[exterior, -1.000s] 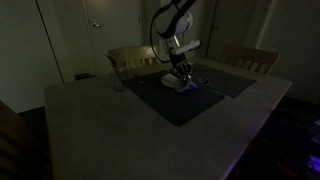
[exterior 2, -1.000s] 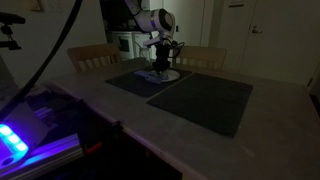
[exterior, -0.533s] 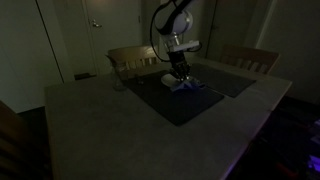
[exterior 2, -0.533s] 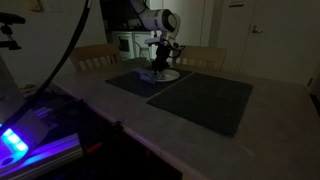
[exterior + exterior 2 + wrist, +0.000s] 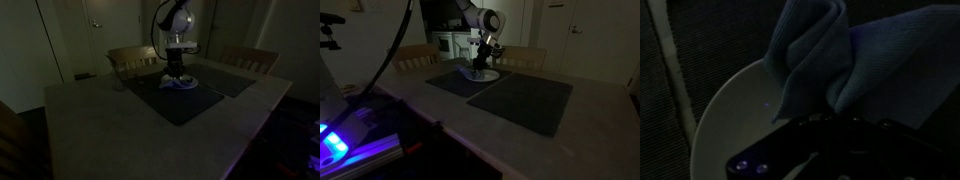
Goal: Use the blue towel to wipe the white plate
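Note:
The room is dim. The white plate (image 5: 735, 110) lies on a dark placemat (image 5: 185, 100), seen also in both exterior views (image 5: 172, 85) (image 5: 480, 75). The blue towel (image 5: 825, 60) is bunched up and hangs from my gripper (image 5: 825, 120), trailing over the plate's right part and onto the mat. My gripper (image 5: 175, 72) (image 5: 480, 62) points down at a slant over the plate and is shut on the towel. The fingertips are hidden in shadow in the wrist view.
A second dark placemat (image 5: 525, 100) lies beside the first on the grey table (image 5: 90, 120). Wooden chairs (image 5: 132, 60) (image 5: 250, 58) stand at the far side. A lit blue device (image 5: 335, 140) sits at the table's near corner.
My gripper has moved with the towel across the plate, toward the left in one exterior view, dragging the blue cloth with it.

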